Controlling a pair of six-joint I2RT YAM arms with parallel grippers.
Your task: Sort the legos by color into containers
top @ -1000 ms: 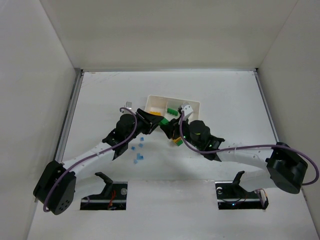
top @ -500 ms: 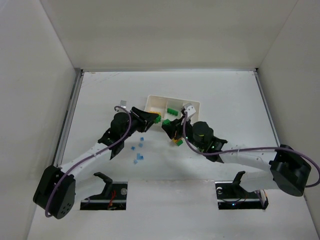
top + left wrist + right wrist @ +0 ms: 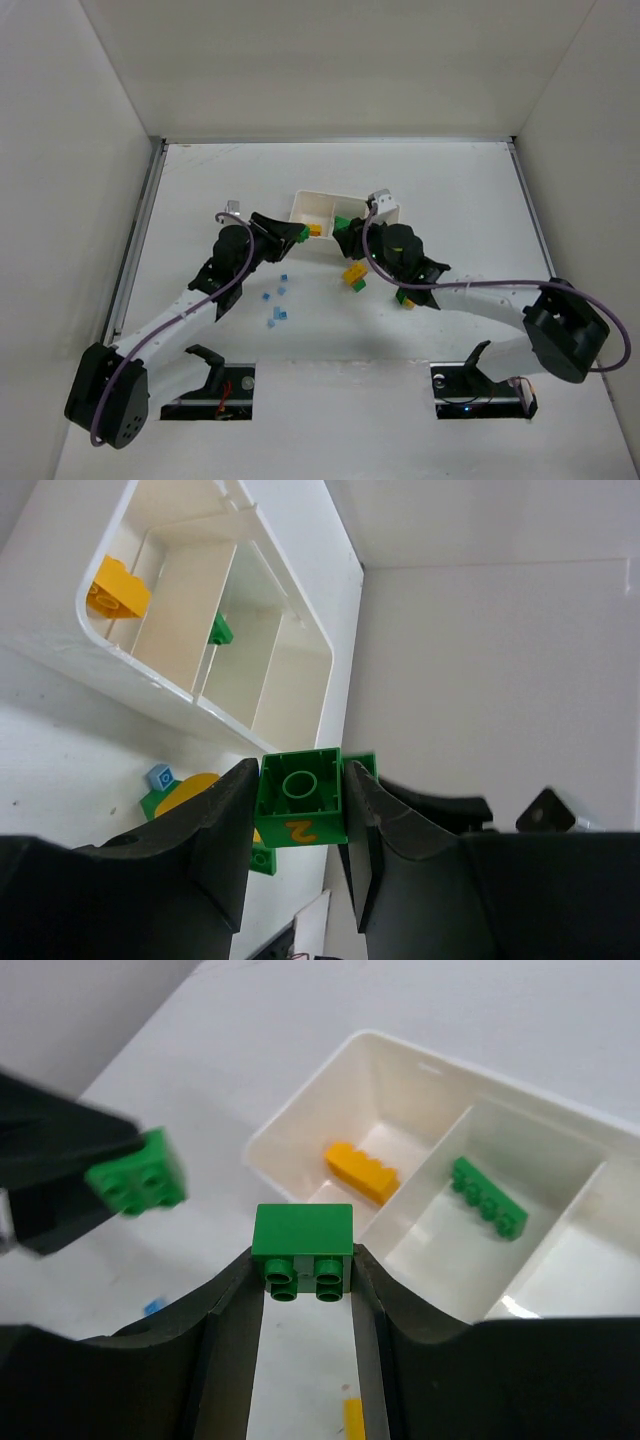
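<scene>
The white three-compartment tray (image 3: pixel 330 203) stands at mid-table. A yellow-orange brick (image 3: pixel 362 1172) lies in its left compartment and a long green brick (image 3: pixel 488 1196) in its middle one. My left gripper (image 3: pixel 298 233) is shut on a green brick marked with a yellow "2" (image 3: pixel 300 800), held just in front of the tray's near left corner (image 3: pixel 200 695). My right gripper (image 3: pixel 343 226) is shut on a green two-by-two brick (image 3: pixel 302 1245), held above the table at the tray's near side. Several light-blue bricks (image 3: pixel 279 315) lie on the table in front of the left gripper.
A yellow-orange brick (image 3: pixel 353 275) lies on the table under the right arm, and a green brick (image 3: pixel 404 297) lies beside that arm. The two grippers are close together in front of the tray. Side walls enclose the table.
The right gripper has moved toward the tray and the left gripper to the left, each carrying its green brick. The left arm has drawn back a little.
</scene>
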